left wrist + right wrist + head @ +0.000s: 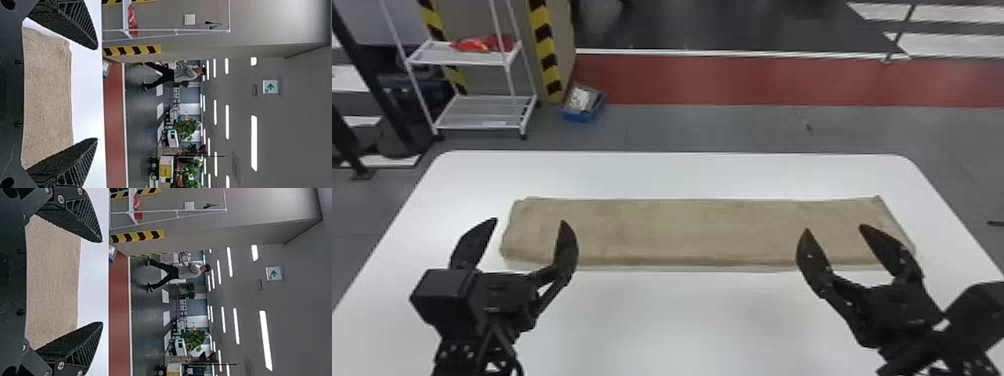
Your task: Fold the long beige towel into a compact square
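The long beige towel (692,232) lies flat as a wide strip across the white table. Over its left end, in the head view, my left gripper (524,225) is spread open with nothing held. My right gripper (834,230), also open and holding nothing, is over the towel's right part. In the left wrist view the towel (47,94) shows between and beyond the parted fingers of the left gripper (97,94). The right wrist view has the towel (53,282) behind the open right gripper (102,282).
The white table (682,320) has rounded far corners. Beyond it on the floor stand a white wire shelf (482,112) with a red item on top and a blue bin (582,104), near yellow and black striped posts.
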`<action>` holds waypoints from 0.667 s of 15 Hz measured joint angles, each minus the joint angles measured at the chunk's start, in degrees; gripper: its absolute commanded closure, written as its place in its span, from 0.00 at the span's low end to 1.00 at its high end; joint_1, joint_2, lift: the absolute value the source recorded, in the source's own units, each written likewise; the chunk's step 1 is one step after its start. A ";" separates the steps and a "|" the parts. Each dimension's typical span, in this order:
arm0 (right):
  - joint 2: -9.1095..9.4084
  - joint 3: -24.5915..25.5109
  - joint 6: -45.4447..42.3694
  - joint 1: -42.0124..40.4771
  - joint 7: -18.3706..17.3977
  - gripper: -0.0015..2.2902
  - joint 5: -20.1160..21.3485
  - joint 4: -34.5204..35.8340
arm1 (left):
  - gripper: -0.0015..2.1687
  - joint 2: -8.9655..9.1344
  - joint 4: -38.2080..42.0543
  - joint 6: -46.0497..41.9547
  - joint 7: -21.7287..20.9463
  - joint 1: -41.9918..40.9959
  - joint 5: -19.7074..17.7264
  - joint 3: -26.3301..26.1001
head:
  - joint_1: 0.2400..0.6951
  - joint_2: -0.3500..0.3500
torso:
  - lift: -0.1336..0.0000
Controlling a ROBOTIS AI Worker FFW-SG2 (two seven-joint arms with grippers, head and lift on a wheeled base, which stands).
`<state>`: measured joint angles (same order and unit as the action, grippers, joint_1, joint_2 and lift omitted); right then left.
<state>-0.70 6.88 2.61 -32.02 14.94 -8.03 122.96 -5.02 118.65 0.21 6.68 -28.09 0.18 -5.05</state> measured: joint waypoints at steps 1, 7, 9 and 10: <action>0.00 -0.03 -0.01 0.16 0.04 0.06 0.00 -0.23 | 0.02 0.01 0.00 0.01 0.00 0.08 0.00 -0.05 | 1.00 0.46 | 0.11; -0.03 -0.18 -0.16 0.63 0.08 0.06 -0.14 -0.62 | 0.02 0.01 0.01 0.10 0.00 0.23 0.00 -0.23 | 1.00 0.45 | 0.11; 0.00 -0.20 -0.19 0.56 0.06 0.06 -0.19 -0.52 | 0.02 0.01 0.10 0.10 0.00 0.23 0.00 -0.23 | 1.00 0.45 | 0.11; 0.00 -0.21 -0.19 0.49 0.06 0.06 -0.21 -0.41 | 0.02 0.01 0.14 0.10 0.00 0.23 0.00 -0.23 | 1.00 0.45 | 0.11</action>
<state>-0.70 6.68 2.42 -31.53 15.00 -8.23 122.56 -5.01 118.79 0.31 6.68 -27.86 0.18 -5.27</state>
